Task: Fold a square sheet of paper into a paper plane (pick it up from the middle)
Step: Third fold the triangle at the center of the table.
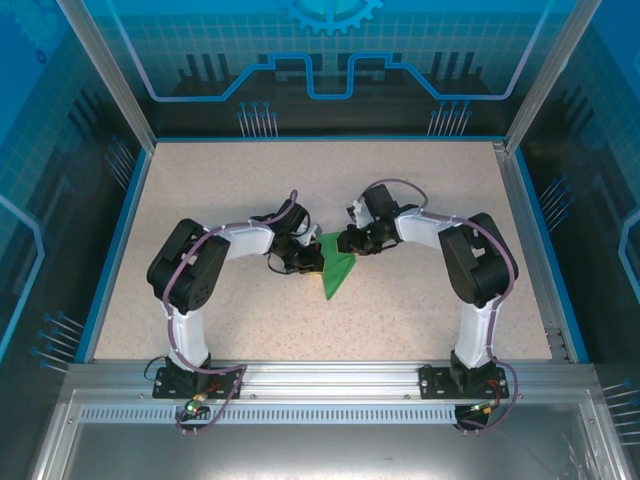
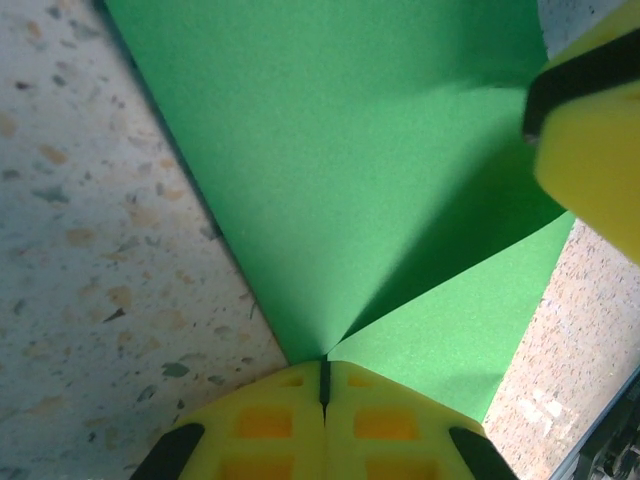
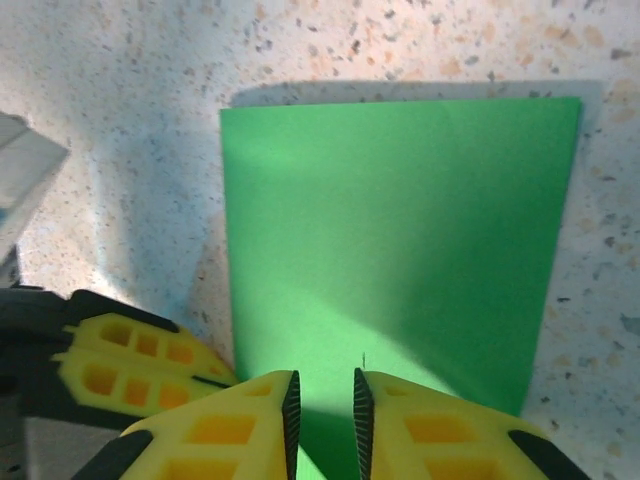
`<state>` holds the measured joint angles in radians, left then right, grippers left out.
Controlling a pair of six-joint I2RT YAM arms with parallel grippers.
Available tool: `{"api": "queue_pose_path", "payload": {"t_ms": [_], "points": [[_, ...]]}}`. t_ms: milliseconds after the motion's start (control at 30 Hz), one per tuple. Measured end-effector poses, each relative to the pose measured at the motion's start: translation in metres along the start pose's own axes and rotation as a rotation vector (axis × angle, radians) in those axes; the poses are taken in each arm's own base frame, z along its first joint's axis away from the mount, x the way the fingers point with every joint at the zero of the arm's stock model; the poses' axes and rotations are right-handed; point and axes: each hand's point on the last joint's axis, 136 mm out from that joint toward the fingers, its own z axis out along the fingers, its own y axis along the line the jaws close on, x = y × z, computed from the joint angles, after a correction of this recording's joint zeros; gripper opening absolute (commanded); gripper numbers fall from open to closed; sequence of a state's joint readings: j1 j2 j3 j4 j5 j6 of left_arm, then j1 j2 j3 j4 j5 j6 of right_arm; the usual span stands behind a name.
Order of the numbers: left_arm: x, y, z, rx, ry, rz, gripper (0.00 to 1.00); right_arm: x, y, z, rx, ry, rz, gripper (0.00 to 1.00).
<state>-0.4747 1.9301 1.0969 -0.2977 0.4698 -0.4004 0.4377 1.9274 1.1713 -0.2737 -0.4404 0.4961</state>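
The square sheet of paper (image 1: 338, 270) is green and creased into a pointed shape, lying mid-table between the two arms. My left gripper (image 2: 324, 385) is shut on the paper (image 2: 340, 180), its yellow fingertips (image 2: 385, 420) pinching the spot where two folds meet. My right gripper (image 3: 322, 400) hovers over the sheet's (image 3: 400, 230) right side, its jaws a narrow gap apart with green showing between them. In the top view the left gripper (image 1: 305, 258) and right gripper (image 1: 350, 241) are on either side of the paper. The right gripper's finger (image 2: 595, 130) shows in the left wrist view.
The speckled tabletop (image 1: 250, 180) is ringed by a blue rim and metal frame posts (image 1: 105, 70). The left gripper's yellow fingers (image 3: 130, 360) sit close beside the right gripper. Both arm bases stand at the near rail (image 1: 320, 375).
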Motion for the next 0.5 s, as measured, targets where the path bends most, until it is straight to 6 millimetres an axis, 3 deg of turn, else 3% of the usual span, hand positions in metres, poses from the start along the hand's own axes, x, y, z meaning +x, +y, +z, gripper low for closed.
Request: {"api": "queue_pose_path", "payload": {"t_ms": [233, 500], "points": [[-0.003, -0.003, 0.002, -0.003, 0.013, 0.026, 0.00, -0.003, 0.007, -0.009, -0.001, -0.023, -0.020, 0.24], [-0.004, -0.005, 0.004, -0.006, 0.024, 0.042, 0.00, 0.017, 0.004, -0.003, 0.020, 0.026, -0.023, 0.22]]}}
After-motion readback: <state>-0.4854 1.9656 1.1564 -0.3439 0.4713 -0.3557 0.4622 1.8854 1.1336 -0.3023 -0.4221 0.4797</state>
